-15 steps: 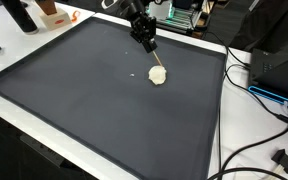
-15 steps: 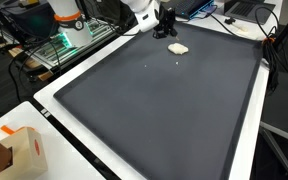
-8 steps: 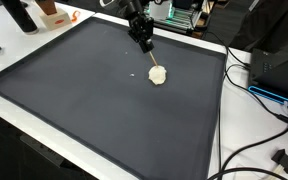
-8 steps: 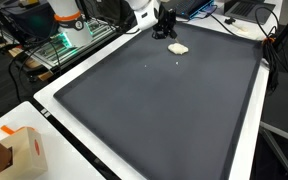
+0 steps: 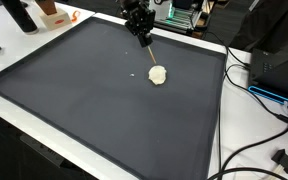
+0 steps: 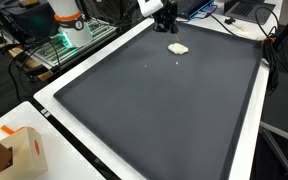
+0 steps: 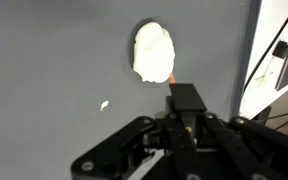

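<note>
1. Small off-white, oval, dough-like lump (image 5: 158, 75): lies flat on the large dark grey rubbery mat (image 5: 74, 90), toward the mat's far side in both exterior views (image 6: 177, 48), well apart from every edge.
2. In the wrist view, shows its long axis (image 7: 152, 52) running up and down the picture, roughly in line with the tool below it.
3. Just beside it, apart and nearer the mat's middle, one tiny white crumb (image 7: 104, 104).
4. At the lump's lower right edge in the wrist view, the tip of a thin, pale brown wooden stick (image 7: 171, 75); touches or overlaps the lump there, cannot tell which.
5. In an exterior view, slants as a thin line (image 5: 150, 55) from the lump up to the black Robotiq gripper (image 5: 142, 36).
6. Gripper (image 7: 187, 100) clenched on the stick's upper end, fingers drawn together with no gap visible.
7. Hangs above the mat, raised off it, with the lump ahead of the fingertips along the stick's line and slightly to the picture's left in the wrist view.
8. Around the mat, a white table rim (image 6: 46, 100); across a dark gap from it, an orange and tan cardboard carton (image 6: 24, 152).
</note>
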Controlling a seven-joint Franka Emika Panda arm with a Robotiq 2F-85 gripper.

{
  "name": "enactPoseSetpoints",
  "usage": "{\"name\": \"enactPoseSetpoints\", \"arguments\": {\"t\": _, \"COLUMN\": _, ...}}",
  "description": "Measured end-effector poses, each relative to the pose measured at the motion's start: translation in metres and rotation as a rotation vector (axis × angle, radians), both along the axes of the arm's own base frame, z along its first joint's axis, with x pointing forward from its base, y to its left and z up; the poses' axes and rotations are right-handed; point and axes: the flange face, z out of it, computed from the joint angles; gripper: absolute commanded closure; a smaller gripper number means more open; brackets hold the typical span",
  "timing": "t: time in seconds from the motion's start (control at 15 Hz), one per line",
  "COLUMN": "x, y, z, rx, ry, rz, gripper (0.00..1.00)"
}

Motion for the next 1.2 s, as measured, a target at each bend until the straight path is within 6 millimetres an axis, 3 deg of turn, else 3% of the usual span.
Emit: {"name": "enactPoseSetpoints", "arguments": {"t": 1.2, "x": -0.022, "y": 0.013, "z": 0.088, "rx": -0.366, "ry": -0.14, "rz": 0.254, "gripper": 0.97}}
